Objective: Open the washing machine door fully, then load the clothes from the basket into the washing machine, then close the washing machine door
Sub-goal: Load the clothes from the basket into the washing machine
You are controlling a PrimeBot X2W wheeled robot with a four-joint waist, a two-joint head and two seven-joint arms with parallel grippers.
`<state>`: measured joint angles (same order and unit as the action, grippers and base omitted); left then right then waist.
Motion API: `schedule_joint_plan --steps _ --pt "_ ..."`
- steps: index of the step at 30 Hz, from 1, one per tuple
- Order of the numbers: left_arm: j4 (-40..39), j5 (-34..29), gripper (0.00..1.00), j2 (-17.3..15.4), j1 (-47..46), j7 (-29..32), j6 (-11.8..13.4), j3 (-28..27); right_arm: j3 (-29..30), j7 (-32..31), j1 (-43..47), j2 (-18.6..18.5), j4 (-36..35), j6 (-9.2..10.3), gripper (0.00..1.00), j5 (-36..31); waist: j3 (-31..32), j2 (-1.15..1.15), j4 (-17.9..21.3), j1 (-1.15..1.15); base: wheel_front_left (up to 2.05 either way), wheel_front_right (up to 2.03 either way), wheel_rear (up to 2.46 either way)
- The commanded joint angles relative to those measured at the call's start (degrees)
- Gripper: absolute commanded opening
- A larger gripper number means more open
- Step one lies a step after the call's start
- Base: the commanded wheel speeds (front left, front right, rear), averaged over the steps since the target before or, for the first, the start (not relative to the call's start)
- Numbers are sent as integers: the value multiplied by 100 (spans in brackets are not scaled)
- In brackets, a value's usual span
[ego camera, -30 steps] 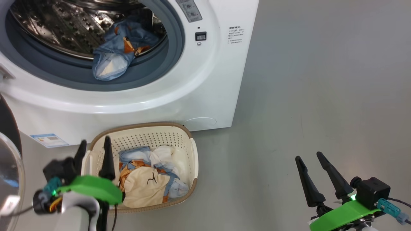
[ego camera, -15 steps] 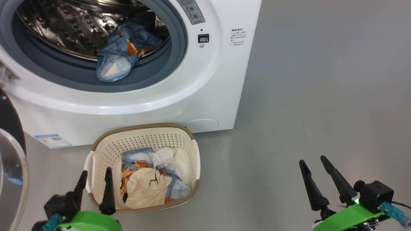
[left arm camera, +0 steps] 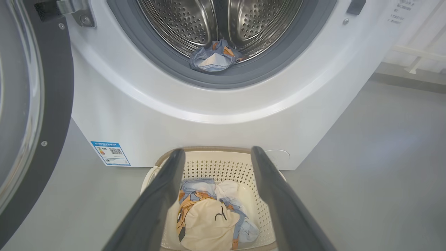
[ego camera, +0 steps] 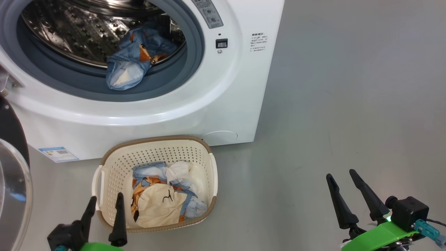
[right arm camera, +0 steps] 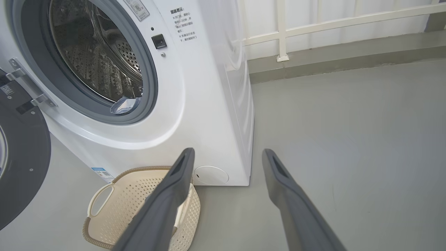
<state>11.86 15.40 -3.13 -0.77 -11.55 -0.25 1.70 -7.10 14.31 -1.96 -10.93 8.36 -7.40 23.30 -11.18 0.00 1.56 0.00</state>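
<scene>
Head view: washing machine door (ego camera: pixel 10 136) stands open, one garment (ego camera: pixel 134 66) lies at the mouth of the washing machine (ego camera: pixel 195 115), more clothes (ego camera: pixel 163 200) wait in the basket (ego camera: pixel 153 141) on the floor (ego camera: pixel 313 104), and left fingers (ego camera: pixel 119 219) and right fingers (ego camera: pixel 338 202) are spread, empty.

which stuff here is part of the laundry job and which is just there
Job:
washing machine
open door
basket
clothes in the basket
blue garment draped over the grey seal

Just there:
blue label sticker
round cap low on the washer
white railing
</scene>
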Motion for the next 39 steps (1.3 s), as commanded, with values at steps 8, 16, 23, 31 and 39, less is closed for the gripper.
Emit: schedule_joint_plan --steps 8,16,23,31,39 --pt "-480 25 100 -98 135 99 143 -105 -99 69 61 -78 -111 -9 100 -64 -35 0 46 0 0 0 0" --pt "-699 -34 100 -127 12 235 272 -49 -90 69 34 -3 -132 -9 100 -74 -143 0 61 0 0 0 0" --pt "-750 -52 100 -170 -507 458 377 -32 -147 69 -71 121 -128 -9 100 -45 -335 0 214 0 0 0 0" --pt "-437 -35 100 -298 -1459 879 391 -5 -175 69 -167 212 -103 -9 100 -21 -513 0 415 0 0 0 0" --pt "718 -111 100 -463 -3032 1376 514 17 -278 69 -305 234 -90 -9 100 4 -694 0 684 0 0 0 0"
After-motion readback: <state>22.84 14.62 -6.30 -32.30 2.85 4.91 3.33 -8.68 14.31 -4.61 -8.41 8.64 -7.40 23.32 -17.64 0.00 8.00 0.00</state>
